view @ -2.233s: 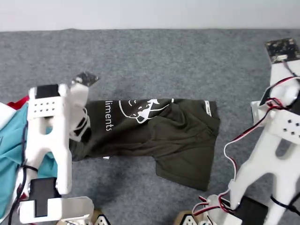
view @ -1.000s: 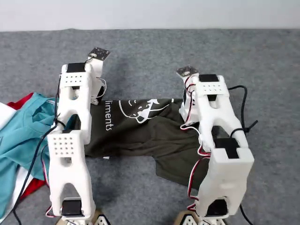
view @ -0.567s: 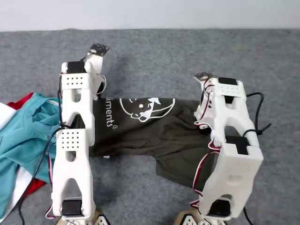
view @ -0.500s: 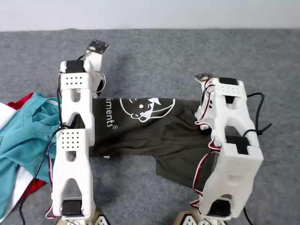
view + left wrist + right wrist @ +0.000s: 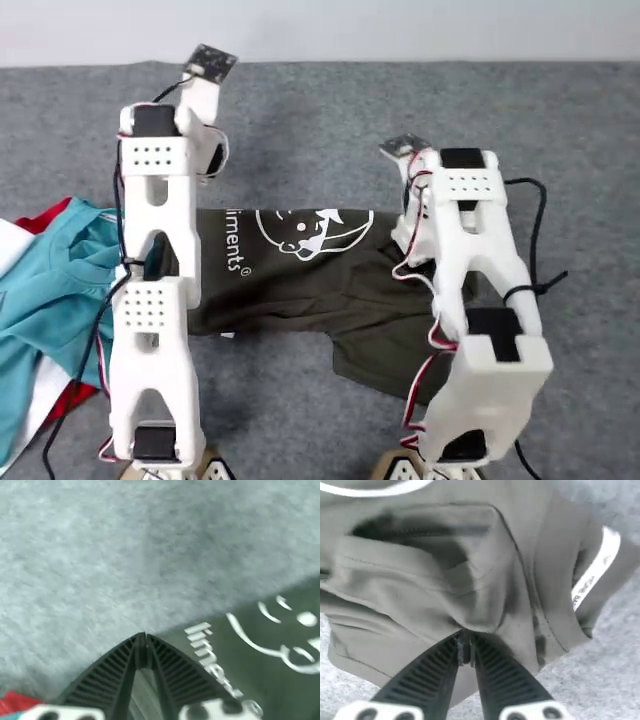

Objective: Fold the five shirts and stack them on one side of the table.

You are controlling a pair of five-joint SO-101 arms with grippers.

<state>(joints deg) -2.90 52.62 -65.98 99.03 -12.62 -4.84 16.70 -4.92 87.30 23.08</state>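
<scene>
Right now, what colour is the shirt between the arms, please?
Dark olive shirt, best in high view.

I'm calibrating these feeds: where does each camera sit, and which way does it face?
High view: fixed overhead, looking down on dark green shirt and table; both arms show.
Left wrist view: wrist-mounted, looking past shut left gripper at the shirt's edge.
Right wrist view: wrist-mounted, facing folds below shut right gripper.
All share the shirt.
</scene>
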